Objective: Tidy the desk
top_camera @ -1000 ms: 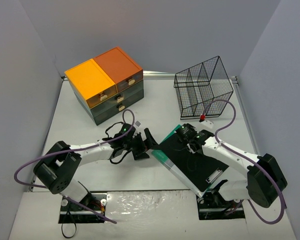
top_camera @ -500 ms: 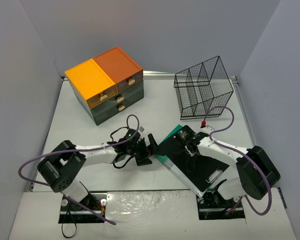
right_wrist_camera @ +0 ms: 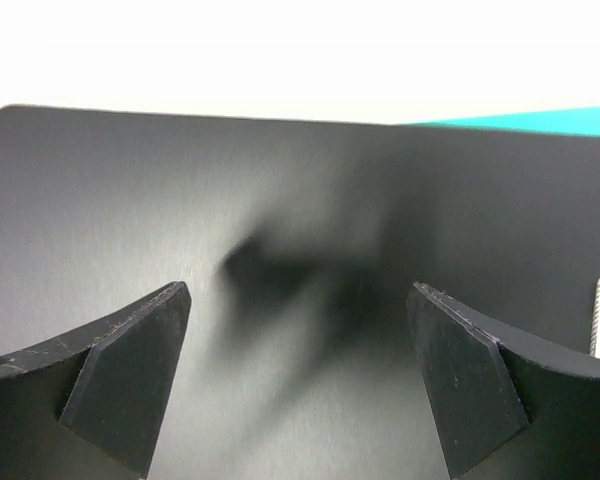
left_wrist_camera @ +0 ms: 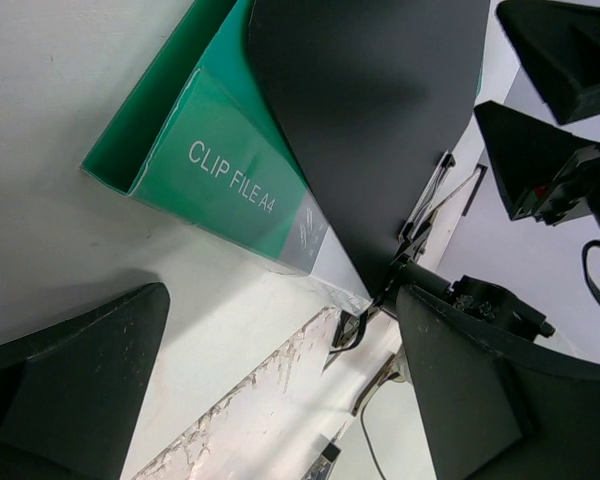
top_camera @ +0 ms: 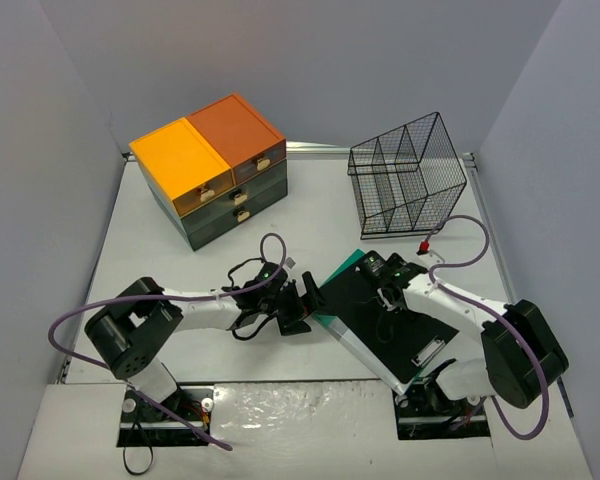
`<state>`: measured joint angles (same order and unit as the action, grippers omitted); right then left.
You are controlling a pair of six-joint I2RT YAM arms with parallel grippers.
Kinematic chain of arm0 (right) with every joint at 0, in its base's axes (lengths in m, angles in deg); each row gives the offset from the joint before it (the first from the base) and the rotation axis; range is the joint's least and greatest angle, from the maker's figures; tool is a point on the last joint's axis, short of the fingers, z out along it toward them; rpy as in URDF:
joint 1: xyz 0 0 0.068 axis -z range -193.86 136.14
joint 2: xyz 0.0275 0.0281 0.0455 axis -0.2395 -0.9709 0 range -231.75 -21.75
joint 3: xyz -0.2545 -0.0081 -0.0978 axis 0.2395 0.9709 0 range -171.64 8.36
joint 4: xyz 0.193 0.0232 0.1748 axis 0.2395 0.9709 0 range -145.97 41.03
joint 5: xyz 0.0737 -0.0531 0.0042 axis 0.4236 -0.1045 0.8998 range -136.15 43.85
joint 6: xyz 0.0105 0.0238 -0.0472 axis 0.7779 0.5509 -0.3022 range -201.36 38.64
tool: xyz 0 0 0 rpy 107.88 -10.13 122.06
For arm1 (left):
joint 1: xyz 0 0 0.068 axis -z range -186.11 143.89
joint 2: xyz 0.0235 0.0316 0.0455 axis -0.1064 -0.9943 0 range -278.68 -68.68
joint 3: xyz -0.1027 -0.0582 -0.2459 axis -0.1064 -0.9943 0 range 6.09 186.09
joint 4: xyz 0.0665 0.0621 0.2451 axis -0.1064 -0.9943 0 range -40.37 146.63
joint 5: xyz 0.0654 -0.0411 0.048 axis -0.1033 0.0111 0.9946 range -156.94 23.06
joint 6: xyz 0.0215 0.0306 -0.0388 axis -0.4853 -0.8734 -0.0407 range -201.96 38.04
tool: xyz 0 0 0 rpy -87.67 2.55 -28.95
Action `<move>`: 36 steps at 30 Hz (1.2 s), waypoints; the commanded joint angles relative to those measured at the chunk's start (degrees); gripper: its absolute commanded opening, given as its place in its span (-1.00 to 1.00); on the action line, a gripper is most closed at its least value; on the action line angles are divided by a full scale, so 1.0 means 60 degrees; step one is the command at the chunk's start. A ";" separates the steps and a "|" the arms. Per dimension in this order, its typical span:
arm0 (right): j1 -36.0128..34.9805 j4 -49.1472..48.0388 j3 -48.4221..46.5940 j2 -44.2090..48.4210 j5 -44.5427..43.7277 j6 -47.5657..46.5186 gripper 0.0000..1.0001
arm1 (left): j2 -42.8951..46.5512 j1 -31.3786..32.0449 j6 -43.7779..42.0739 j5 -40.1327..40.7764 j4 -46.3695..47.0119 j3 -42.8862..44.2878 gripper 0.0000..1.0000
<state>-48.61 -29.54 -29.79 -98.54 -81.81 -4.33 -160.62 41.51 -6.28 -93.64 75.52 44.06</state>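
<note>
The white counter (top_camera: 150, 250) fills the overhead view, with grey walls on three sides; at its far left stands a dark green drawer chest (top_camera: 235, 205) with yellow and orange tops; at the far right is a black wire basket (top_camera: 407, 185) with dividers, and only the chest is well apart from the arms; between the two arms, near the front edge, a black clipboard (top_camera: 385, 315) lies slanted on a green folder (left_wrist_camera: 230, 185), which shows only along the board's left and far edges; the left jaws are wide open just beside the folder's left corner, holding nothing; the right jaws, spread wide, hang over the clipboard's far end with nothing between them; the metal clip (top_camera: 427, 350) sits at the board's near end; only the left wrist view shows the folder's white lettering, "CLIP FILE A4"; the right wrist view adds a blurred shadow on the board.
</note>
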 commanded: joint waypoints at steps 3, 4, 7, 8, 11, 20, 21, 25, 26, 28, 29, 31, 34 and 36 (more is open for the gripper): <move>0.0816 0.0427 -0.0774 -0.0614 -0.1352 0.0477 0.75 | 0.0101 0.0048 0.0045 0.0113 0.0253 0.0451 0.94; 0.0977 0.0453 -0.0818 -0.0736 -0.1327 0.0477 0.75 | 0.0128 0.0048 0.0018 0.0122 0.0208 0.0470 0.94; 0.1441 0.0472 -0.0937 -0.1024 -0.1260 0.0429 0.74 | 0.0162 0.0048 -0.0015 0.0138 0.0113 0.0468 0.94; 0.1559 0.0472 -0.0951 -0.1067 -0.1241 0.0401 0.74 | 0.0171 0.0048 -0.0015 0.0134 0.0094 0.0458 0.94; 0.2033 0.0459 -0.1030 -0.1061 -0.1273 0.0326 0.74 | 0.0221 0.0048 -0.0015 0.0143 0.0029 0.0438 0.94; 0.3017 0.0429 -0.1259 -0.1446 -0.1715 0.0125 0.77 | 0.0251 0.0048 -0.0076 0.0113 -0.0149 0.0542 0.94; 0.3103 0.0435 -0.1253 -0.1526 -0.1678 0.0119 0.77 | 0.0263 0.0048 -0.0094 0.0107 -0.0192 0.0554 0.94; 0.3582 0.0443 -0.1161 -0.1749 -0.1389 0.0105 0.77 | 0.0344 0.0048 -0.0160 0.0105 -0.0351 0.0612 0.94; 0.3677 0.0443 -0.1130 -0.1788 -0.1341 0.0097 0.77 | 0.0352 0.0048 -0.0176 0.0113 -0.0405 0.0628 0.94; 0.3851 0.0443 -0.1051 -0.1907 -0.1167 0.0020 0.77 | 0.0352 0.0048 -0.0191 0.0099 -0.0427 0.0647 0.94; 0.3947 0.0443 -0.1044 -0.1935 -0.1091 -0.0041 0.77 | 0.0352 0.0048 -0.0191 0.0099 -0.0434 0.0654 0.94; 0.4123 0.0449 -0.1045 -0.2005 -0.0793 -0.0121 0.77 | 0.0352 0.0039 -0.0206 0.0084 -0.0453 0.0658 0.94; 0.4324 0.0458 -0.1014 -0.2121 -0.0315 -0.0206 0.79 | 0.0362 0.0048 -0.0221 0.0090 -0.0473 0.0683 0.94; 0.4328 0.0443 -0.0990 -0.2290 -0.0163 -0.0182 0.79 | 0.0342 0.0048 -0.0221 0.0094 -0.0482 0.0736 0.94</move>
<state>-23.11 -28.75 -35.41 -111.12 -83.41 -5.57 -160.67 41.53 -6.61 -93.60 72.81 45.35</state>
